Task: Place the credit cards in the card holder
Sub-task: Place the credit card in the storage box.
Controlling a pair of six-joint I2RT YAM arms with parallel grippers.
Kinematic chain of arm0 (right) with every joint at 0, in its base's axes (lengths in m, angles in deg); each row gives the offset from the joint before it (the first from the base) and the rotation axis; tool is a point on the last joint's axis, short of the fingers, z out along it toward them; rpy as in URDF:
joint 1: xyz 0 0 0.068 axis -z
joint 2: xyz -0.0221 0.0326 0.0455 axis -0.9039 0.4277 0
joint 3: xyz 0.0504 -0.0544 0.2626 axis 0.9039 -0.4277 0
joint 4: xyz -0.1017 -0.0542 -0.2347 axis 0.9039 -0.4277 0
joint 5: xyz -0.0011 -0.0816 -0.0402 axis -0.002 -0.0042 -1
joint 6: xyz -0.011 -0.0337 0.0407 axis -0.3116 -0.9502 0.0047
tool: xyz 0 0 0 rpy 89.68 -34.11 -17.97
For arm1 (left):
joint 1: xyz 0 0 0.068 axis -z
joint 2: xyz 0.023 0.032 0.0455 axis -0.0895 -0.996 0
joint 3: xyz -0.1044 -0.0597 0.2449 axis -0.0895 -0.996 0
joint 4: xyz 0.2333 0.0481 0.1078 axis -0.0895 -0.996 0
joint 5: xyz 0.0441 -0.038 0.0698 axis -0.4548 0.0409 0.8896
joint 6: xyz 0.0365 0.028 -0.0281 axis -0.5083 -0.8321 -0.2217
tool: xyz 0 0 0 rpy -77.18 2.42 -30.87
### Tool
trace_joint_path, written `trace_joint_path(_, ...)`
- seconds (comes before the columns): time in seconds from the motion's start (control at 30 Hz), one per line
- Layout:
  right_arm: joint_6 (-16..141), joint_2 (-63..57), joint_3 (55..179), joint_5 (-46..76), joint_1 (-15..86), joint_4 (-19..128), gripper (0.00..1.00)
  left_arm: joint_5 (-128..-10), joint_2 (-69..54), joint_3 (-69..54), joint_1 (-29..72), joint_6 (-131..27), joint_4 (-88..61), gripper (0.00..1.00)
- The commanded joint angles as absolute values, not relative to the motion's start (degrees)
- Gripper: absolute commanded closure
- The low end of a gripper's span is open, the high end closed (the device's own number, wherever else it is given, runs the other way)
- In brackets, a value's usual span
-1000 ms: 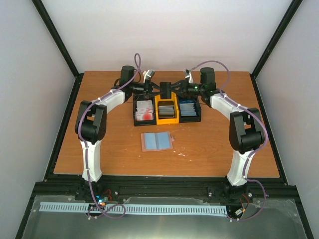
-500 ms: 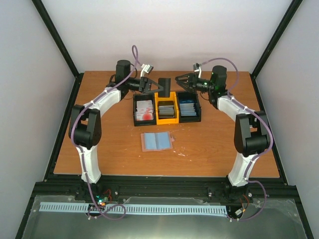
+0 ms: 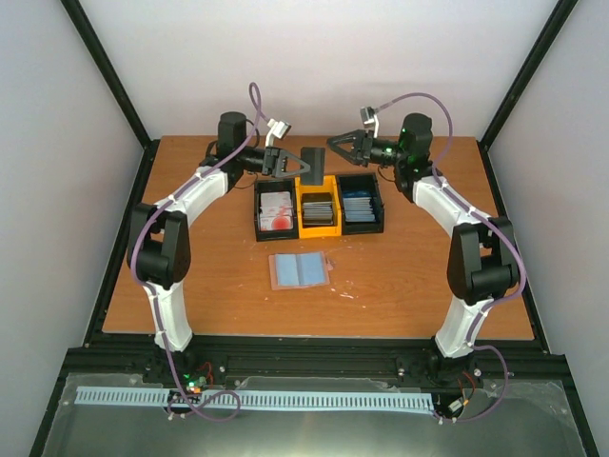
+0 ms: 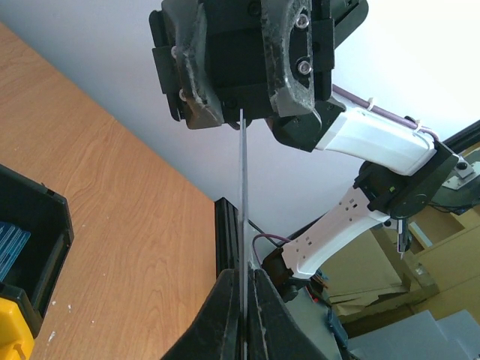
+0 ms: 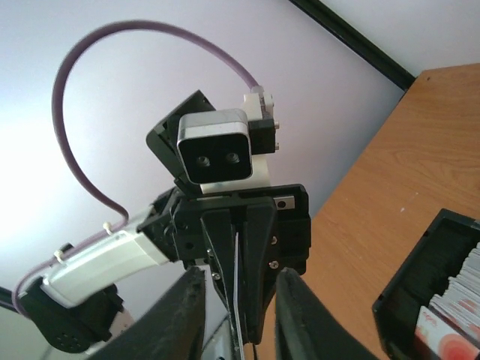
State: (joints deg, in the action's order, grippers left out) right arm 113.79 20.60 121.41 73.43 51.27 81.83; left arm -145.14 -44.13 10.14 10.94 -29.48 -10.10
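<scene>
The card holder [image 3: 300,270] lies on the table [image 3: 409,286] before a row of three bins [image 3: 320,229].

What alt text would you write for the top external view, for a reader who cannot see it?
The left gripper holds a dark card in the air near a row of three card bins, facing the open, empty right gripper. A blue card holder lies open on the wooden table in front of the bins.

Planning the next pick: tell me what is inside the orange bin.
The orange bin holds a stack of dark grey cards. Their count and the bin floor beneath them are hidden.
</scene>
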Motion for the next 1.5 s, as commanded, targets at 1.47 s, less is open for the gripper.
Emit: trace_joint_path(1.47,104.3,21.8,126.1,73.6,49.7,69.7,0.94,-146.5,-40.4,9.1,10.8,-33.6,-8.3,0.99)
